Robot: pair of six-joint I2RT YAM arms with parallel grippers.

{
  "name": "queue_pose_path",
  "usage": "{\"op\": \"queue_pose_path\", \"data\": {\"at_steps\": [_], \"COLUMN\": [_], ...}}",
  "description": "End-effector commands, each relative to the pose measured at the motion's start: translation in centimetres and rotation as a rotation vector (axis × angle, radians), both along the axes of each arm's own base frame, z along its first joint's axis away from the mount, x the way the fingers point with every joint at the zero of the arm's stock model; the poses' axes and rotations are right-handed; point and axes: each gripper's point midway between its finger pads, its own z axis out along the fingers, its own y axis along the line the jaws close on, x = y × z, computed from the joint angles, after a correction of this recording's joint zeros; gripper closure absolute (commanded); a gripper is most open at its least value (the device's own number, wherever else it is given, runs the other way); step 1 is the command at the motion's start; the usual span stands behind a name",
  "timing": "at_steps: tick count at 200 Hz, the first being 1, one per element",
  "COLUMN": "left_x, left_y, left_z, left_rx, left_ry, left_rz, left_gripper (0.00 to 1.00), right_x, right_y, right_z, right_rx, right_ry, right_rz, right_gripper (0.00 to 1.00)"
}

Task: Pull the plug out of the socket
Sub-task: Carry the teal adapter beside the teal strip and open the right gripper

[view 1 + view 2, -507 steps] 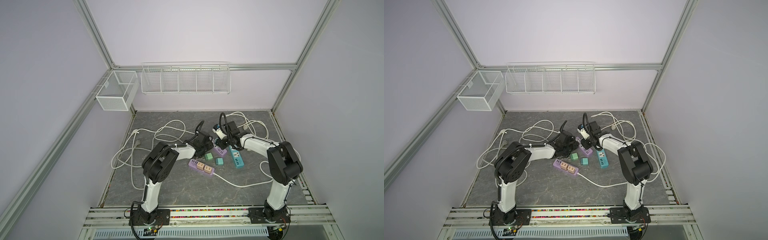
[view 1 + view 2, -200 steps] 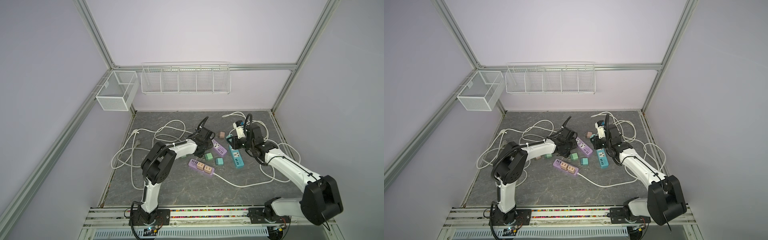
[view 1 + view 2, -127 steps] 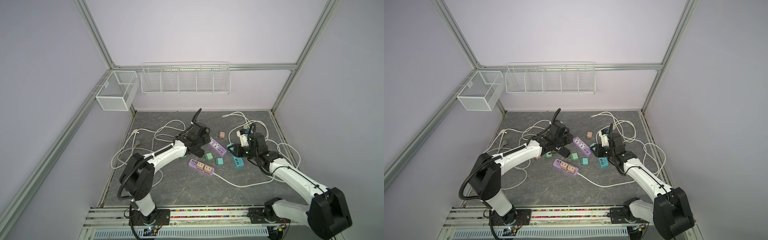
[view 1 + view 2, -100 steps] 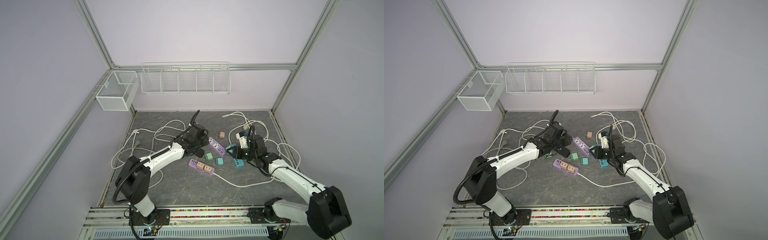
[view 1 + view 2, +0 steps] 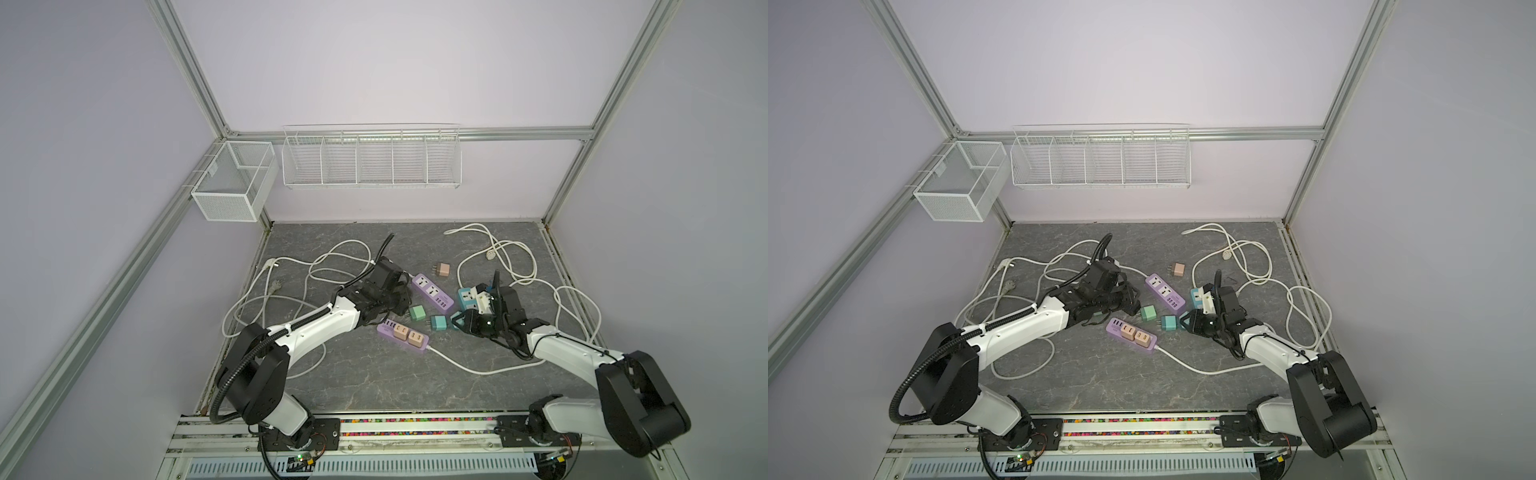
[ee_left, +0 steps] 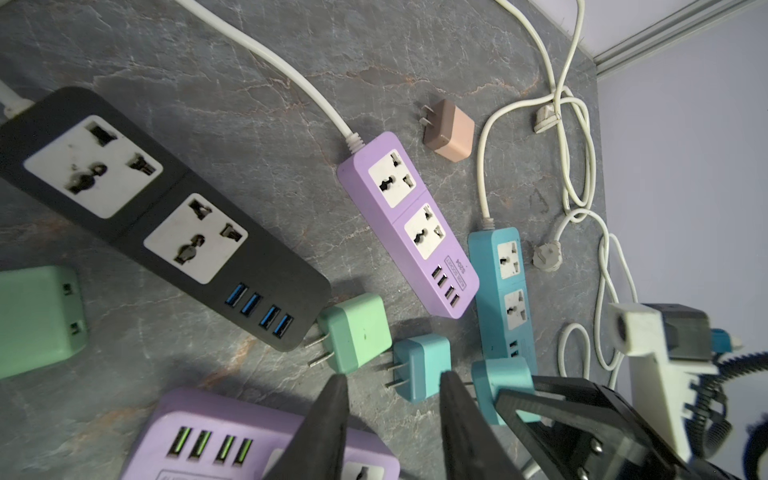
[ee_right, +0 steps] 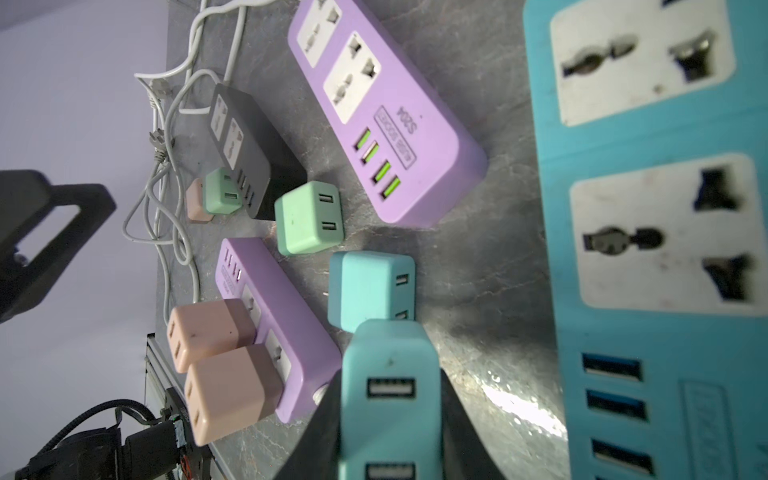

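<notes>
Gripping teal plug [image 7: 388,353] in right gripper [image 7: 390,384], jaws tight on both sides; clear of blue strip [image 7: 665,249], just beside its USB end, toward middle of table. Hovering low with left gripper [image 6: 392,380], fingers narrowly parted, nothing between. Seated in purple strip [image 7: 291,316] nearest front edge: two pink plugs [image 7: 212,328], side by side. Slanting, cord end toward front-right corner. Probably closer to left gripper, fingertips almost over USB end; straight upward pull needed.

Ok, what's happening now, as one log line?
right gripper: shut on teal plug | left gripper: open, empty | two pink plugs: in purple strip
</notes>
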Motion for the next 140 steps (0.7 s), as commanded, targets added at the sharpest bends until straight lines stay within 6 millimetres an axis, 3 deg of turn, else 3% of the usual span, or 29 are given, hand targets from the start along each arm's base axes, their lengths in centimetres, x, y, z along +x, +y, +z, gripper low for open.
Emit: {"op": "queue_pose_path", "data": {"at_steps": [1, 71, 109, 140], "left_x": [-0.7, -0.9, -1.0, -1.0], "left_y": [0.3, 1.2, 1.4, 1.7], "left_z": [0.4, 0.7, 0.6, 0.8], "left_rx": [-0.003, 0.021, 0.023, 0.019], "left_ry": [-0.005, -0.004, -0.007, -0.013], "left_rz": [-0.026, -0.006, -0.005, 0.0], "left_gripper": [0.61, 0.58, 0.57, 0.57], "right_x": [0.5, -0.1, -0.5, -0.6], "right_y": [-0.6, -0.7, -1.2, -1.3], "right_z": [-0.3, -1.9, -2.7, -2.5], "right_rx": [0.003, 0.018, -0.01, -0.016], "right_ry": [-0.027, 0.019, 0.04, 0.052], "right_rz": [-0.054, -0.066, -0.075, -0.083], "right_gripper": [0.7, 0.68, 0.61, 0.48]}}
